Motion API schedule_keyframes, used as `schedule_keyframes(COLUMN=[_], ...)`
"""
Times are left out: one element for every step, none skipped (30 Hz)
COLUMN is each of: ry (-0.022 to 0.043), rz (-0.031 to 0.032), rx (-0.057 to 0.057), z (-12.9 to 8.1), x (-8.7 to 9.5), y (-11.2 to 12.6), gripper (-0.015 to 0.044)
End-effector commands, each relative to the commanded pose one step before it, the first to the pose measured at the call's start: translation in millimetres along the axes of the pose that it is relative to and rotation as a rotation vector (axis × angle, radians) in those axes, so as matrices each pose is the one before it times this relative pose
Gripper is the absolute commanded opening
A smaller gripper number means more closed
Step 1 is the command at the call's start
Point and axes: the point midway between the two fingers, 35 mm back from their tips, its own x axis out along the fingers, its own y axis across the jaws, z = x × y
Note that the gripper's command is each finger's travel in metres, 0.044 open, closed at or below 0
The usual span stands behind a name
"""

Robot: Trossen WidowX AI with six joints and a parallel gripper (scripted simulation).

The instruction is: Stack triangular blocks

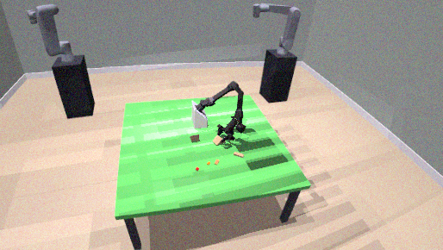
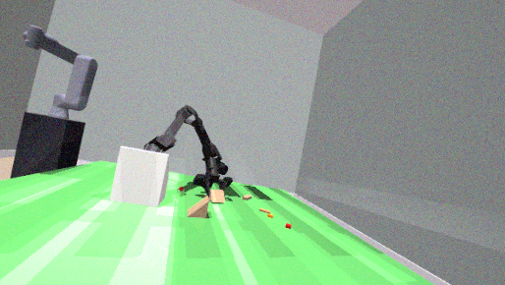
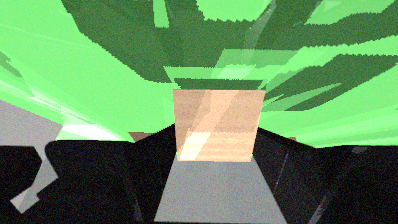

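One tan triangular block [image 1: 217,140] [image 2: 216,197] [image 3: 219,107] is between the fingers of my gripper [image 1: 225,136] [image 2: 212,189] [image 3: 212,126], which is shut on it. In the wrist view a flat, square-looking face of it shows, with a finger at each side. It is at or very near the table [image 1: 146,190] [image 2: 147,246]; whether it touches cannot be told. The other triangular block [image 1: 195,138] [image 2: 198,208] stands apart on the table, its slope showing in the exterior view and its dark side in the top view.
A white box [image 1: 199,119] [image 2: 140,177] stands near the arm's base. Small pieces lie toward the front: a red cube [image 1: 197,169] [image 2: 288,226], an orange piece [image 1: 209,163] [image 2: 270,216] and tan pieces [image 1: 216,162] [image 1: 238,154]. Another red piece [image 2: 181,189] lies behind the blocks.
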Motion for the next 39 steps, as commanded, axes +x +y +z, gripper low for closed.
schedule_keyframes(ry=[0.00131,0.00014,0.00014,0.00015,0.00016,0.00016,0.00017,0.00018,0.00018,0.00019,0.0002,0.00021,0.00021,0.00022,0.00023,0.00019,0.00012,0.00004,0.0,0.0,-0.0011,-0.00563,-0.00933,-0.01128,-0.01118,-0.01107,-0.01096,-0.01085,-0.01074,-0.01064,-0.01052,-0.01042,-0.01031,-0.0102,-0.0101,-0.00999,-0.00988,-0.00977,-0.00967], rz=[-0.00897,0.00005,0.00003,0.00001,-0.00001,-0.00003,-0.00005,-0.00006,-0.00008,-0.0001,-0.00012,-0.00014,-0.00015,-0.00017,-0.00019,-0.00016,-0.0001,-0.00004,0.0,0.0,0.00176,0.00392,0.00661,0.00818,0.00832,0.00845,0.00858,0.00871,0.00883,0.00895,0.00907,0.0092,0.00931,0.00943,0.00955,0.00966,0.00977,0.00988,0.01], rx=[0.0069,0.0,0.0,0.0,0.0,0.0,-0.0001,-0.0001,-0.0001,-0.0001,-0.0001,-0.0001,-0.0001,-0.0001,-0.0001,-0.0001,0.0,0.0,0.0,0.0,0.0086,0.0143,0.0238,0.0291,0.0292,0.0293,0.0294,0.0295,0.0296,0.0296,0.0297,0.0298,0.0299,0.0299,0.03,0.0301,0.0301,0.0302,0.0302], z=[-12.92,-3.51,-3.51,-3.5,-3.49,-3.49,-3.47,-3.46,-3.44,-3.43,-3.41,-3.39,-3.36,-3.34,-3.31,-2.64,-1.58,-0.52,0.0,0.0,1.89,-0.14,-0.24,-0.31,-0.33,-0.34,-0.36,-0.37,-0.38,-0.39,-0.4,-0.41,-0.41,-0.41,-0.42,-0.41,-0.41,-0.41,-0.4], x=[-11.95,-3.42,-3.42,-3.42,-3.42,-3.43,-3.43,-3.43,-3.43,-3.43,-3.43,-3.43,-3.42,-3.43,-3.41,-2.75,-1.65,-0.55,0.0,0.0,2.72,0.51,0.83,0.99,0.95,0.92,0.89,0.85,0.82,0.79,0.75,0.72,0.68,0.65,0.61,0.58,0.54,0.51,0.47], y=[-4.55,-0.43,-0.35,-0.26,-0.17,-0.09,0.0,0.08,0.17,0.26,0.34,0.43,0.51,0.6,0.68,0.61,0.39,0.13,0.0,0.0,0.22,0.27,0.43,0.5,0.48,0.45,0.42,0.39,0.36,0.33,0.3,0.26,0.23,0.2,0.17,0.14,0.11,0.08,0.05], gripper=[0.0,0.0,0.0,0.0,0.0,0.0,0.0,0.0,0.0,0.0,0.0,0.0,0.0,0.0,0.0,0.0,0.0,0.0,0.0,0.0,0.0,0.0,0.0,0.0,0.0,0.0,0.0,0.0,0.0,0.0,0.0,0.0,0.0,0.0,0.0,0.0,0.0,0.0,0.0])
